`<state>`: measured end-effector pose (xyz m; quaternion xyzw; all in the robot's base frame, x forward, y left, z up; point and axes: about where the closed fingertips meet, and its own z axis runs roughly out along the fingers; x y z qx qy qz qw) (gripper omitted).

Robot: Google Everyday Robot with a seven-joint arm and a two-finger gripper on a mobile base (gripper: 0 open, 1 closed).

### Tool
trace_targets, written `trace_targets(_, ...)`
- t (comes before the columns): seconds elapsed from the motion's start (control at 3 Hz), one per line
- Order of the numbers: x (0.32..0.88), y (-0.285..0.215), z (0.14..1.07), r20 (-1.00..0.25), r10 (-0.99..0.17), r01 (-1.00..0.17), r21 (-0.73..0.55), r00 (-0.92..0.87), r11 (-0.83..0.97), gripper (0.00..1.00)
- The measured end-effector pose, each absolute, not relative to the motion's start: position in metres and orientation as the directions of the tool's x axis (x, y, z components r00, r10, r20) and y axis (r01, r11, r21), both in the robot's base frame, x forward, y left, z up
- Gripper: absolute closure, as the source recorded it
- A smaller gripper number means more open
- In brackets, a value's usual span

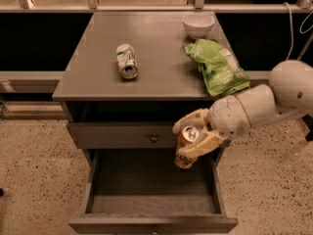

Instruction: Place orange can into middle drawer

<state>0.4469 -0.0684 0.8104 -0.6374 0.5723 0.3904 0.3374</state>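
The orange can (185, 148), orange-brown with a silver top and pull tab, is upright between the cream fingers (188, 122) of my gripper (191, 137). The gripper is shut on the can and holds it above the right rear part of the open middle drawer (151, 223), in front of the knobbed drawer front (122, 135) above it. The middle drawer is pulled out wide and its grey inside shows nothing in it. My white arm (264, 104) reaches in from the right.
On the grey cabinet top (93, 53) lie a white-and-green can (126, 60) on its side, a green chip bag (217, 65) and a white bowl (198, 24). Speckled floor (34, 180) lies on both sides of the cabinet.
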Motion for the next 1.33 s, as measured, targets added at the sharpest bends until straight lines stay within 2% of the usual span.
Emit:
trace_targets(0.33, 0.427, -0.077, 0.74, -0.919, -0.391, -0.993, -0.012, 0.059, -0.121, 1.0)
trace_targets(1.0, 0.424, -0.078, 0.715, -0.927, -0.369, -0.991, -0.024, 0.071, -0.131, 1.0)
trace_targets(1.33, 0.428, -0.08, 0.673, -0.936, -0.349, -0.994, -0.004, 0.042, -0.109, 1.0)
